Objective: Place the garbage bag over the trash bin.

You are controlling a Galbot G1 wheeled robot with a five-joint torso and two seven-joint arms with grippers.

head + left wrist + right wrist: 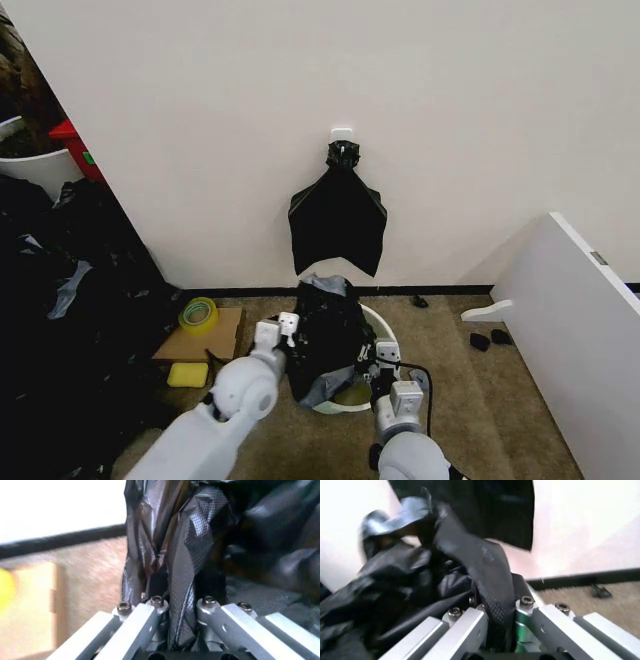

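Note:
The garbage bag [325,335] is a crumpled glossy black mass held over the cream-white trash bin [382,325], hiding most of the bin's mouth. My left gripper [284,333] is at the bag's left side, shut on a twisted fold of the garbage bag [182,577]. My right gripper [385,358] is at the bin's right rim, shut on another strip of the garbage bag [490,573]. The bin's lower front rim [340,405] peeks out below the plastic.
A flat black bundle [338,220] hangs from a wall hook above the bin. A heap of black plastic [70,320] fills the left. Cardboard [200,340] with a tape roll [198,314] and yellow sponge [187,374] lies left. A white panel [570,330] stands right.

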